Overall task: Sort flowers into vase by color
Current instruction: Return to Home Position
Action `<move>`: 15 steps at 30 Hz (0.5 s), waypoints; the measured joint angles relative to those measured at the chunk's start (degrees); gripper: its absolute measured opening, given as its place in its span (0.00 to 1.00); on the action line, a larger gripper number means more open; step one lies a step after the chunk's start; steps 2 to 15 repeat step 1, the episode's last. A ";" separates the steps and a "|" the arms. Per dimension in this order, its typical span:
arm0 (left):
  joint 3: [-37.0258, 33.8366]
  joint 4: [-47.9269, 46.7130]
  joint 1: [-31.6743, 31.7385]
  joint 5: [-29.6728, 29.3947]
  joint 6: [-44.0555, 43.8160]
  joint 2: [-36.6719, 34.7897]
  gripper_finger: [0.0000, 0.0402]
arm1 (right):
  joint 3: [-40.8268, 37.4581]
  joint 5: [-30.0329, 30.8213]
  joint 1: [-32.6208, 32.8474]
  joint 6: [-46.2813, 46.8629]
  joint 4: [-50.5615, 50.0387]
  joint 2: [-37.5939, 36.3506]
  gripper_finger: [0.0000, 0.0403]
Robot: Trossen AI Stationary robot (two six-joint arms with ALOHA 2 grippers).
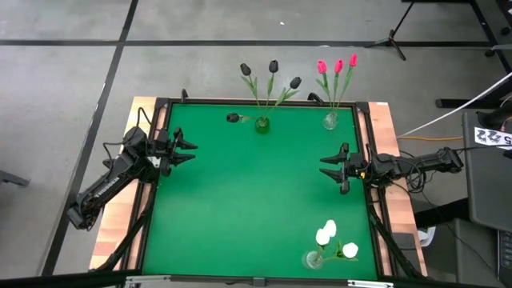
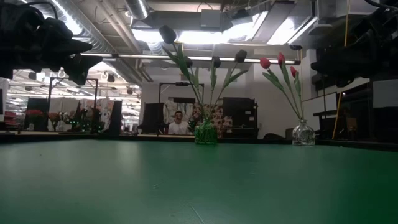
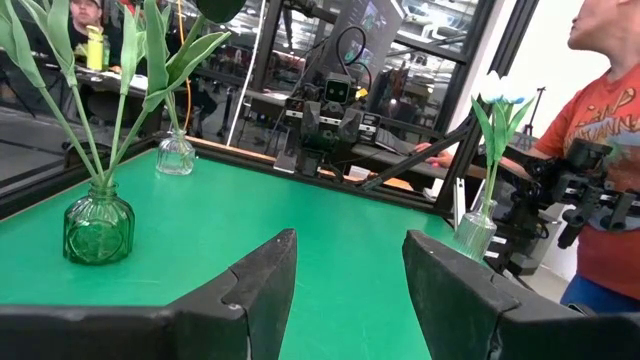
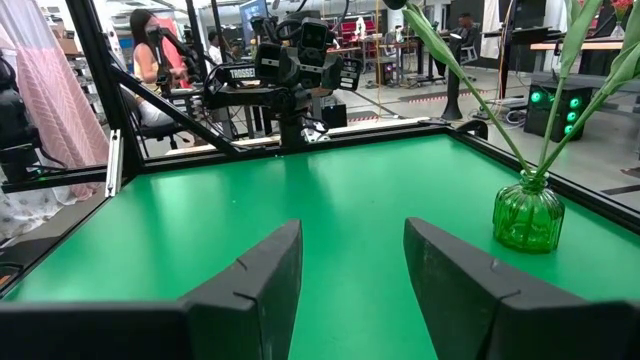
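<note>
Four black tulips [image 1: 274, 66] stand in a green vase [image 1: 262, 125] at the middle of the back edge of the green table top [image 1: 240, 200]. Three of them rise and fan apart on long thin green stems. The fourth [image 1: 233, 118] leans up and out to the side, with its head over the table top. The heads are small, dark and closed like buds, with narrow pointed leaves below them. The vase is squat, round-bodied ribbed glass with a short neck.

Three red-pink tulips [image 1: 338, 66] stand in a small clear glass vase [image 1: 330, 122] near the table top's back right corner, their slim heads leaning out past the edge. Three white tulips [image 1: 350, 250], with rounder, fuller heads, sit in a second clear vase [image 1: 312, 260] near the front right corner.

The table top is a flat, smooth surface in a dark frame.

The left gripper [image 1: 190, 150] hovers at the table top's left edge. Its matte dark wedge-shaped fingers [image 3: 262, 290] are spread apart and grasp nothing. The right gripper [image 1: 323, 166] hovers at the right edge facing it, its fingers likewise released and empty.
</note>
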 joint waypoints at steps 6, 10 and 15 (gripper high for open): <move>-0.02 0.00 0.00 0.00 0.00 -0.02 0.45 | 0.02 -0.01 -0.01 0.01 0.00 0.00 0.44; -0.02 0.00 0.00 0.00 0.00 -0.02 0.45 | 0.02 -0.01 -0.01 0.01 0.00 0.00 0.44; -0.02 0.00 0.00 0.00 0.00 -0.02 0.45 | 0.02 -0.01 -0.01 0.01 0.00 0.00 0.44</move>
